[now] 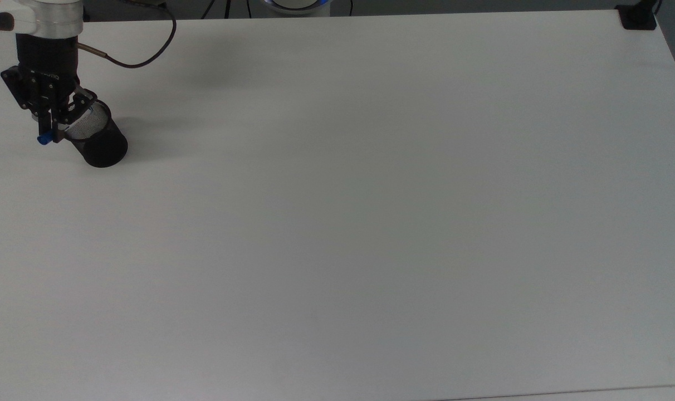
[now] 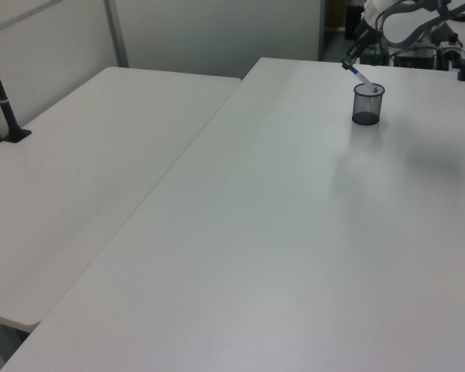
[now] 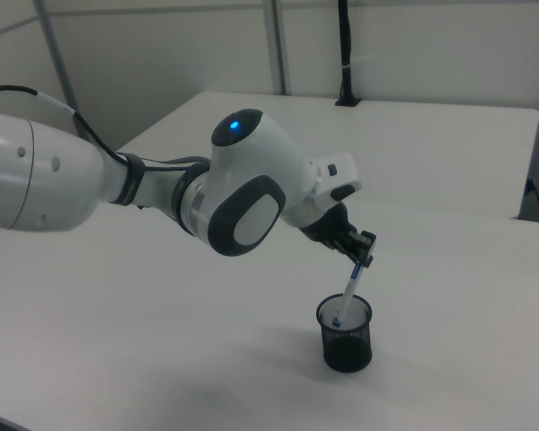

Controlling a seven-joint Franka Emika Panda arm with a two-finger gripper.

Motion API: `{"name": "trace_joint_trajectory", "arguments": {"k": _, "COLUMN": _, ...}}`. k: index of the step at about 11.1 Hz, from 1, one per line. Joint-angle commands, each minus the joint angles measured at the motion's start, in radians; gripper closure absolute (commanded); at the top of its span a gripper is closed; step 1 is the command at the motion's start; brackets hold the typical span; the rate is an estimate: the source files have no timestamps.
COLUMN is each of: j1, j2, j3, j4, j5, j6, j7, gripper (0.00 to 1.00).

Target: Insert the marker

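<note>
1. Black two-finger gripper [image 3: 357,261] on a white, round-jointed robot arm [image 3: 242,193]: fingers closed narrowly on the upper end of the slim white-barrelled marker with blue cap [image 3: 347,295]
2. Marker: held tilted, blue cap uppermost at the fingers, lower end dipping inside the rim of the black mesh cylindrical cup [image 3: 346,335]; in the top view the blue cap [image 1: 43,139] juts past the cup's rim toward the top view's left; in the left view the marker [image 2: 358,77] slants up and leftward out of the cup [image 2: 368,104]
3. Cup: upright on the white tabletop [image 1: 371,211], near the far-left corner in the top view [image 1: 95,139]
4. Gripper in the top view [image 1: 47,129]: directly over the cup's left rim
5. Writing: small pale lettering on the gripper's black body, not readable; marker print too small to read
6. Black cable [image 1: 142,53]: loops from the wrist across the tabletop's far edge
</note>
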Motion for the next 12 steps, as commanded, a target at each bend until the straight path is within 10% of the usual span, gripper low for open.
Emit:
{"name": "trace_joint_trajectory", "arguments": {"k": 1, "j1": -0.002, "j2": -0.019, "j3": 0.000, "j4": -0.054, "j5": -0.001, "j6": 0.031, "j7": 0.004, "gripper": 0.75}}
{"name": "trace_joint_trajectory", "arguments": {"k": 2, "j1": -0.004, "j2": -0.018, "j3": 0.000, "j4": -0.054, "j5": -0.001, "j6": 0.031, "j7": 0.004, "gripper": 0.49}}
{"name": "trace_joint_trajectory", "arguments": {"k": 3, "j1": -0.005, "j2": -0.019, "j3": 0.000, "j4": -0.051, "j5": -0.001, "j6": 0.030, "j7": 0.016, "gripper": 0.00}}
{"name": "trace_joint_trajectory", "arguments": {"k": 7, "j1": 0.045, "j2": -0.037, "j3": 0.018, "j4": -0.014, "j5": 0.002, "j6": 0.007, "j7": 0.083, "gripper": 0.00}}
{"name": "trace_joint_trajectory", "arguments": {"k": 12, "j1": 0.321, "j2": -0.045, "j3": 0.020, "j4": 0.187, "j5": 0.005, "j6": -0.406, "j7": 0.266, "gripper": 0.00}}
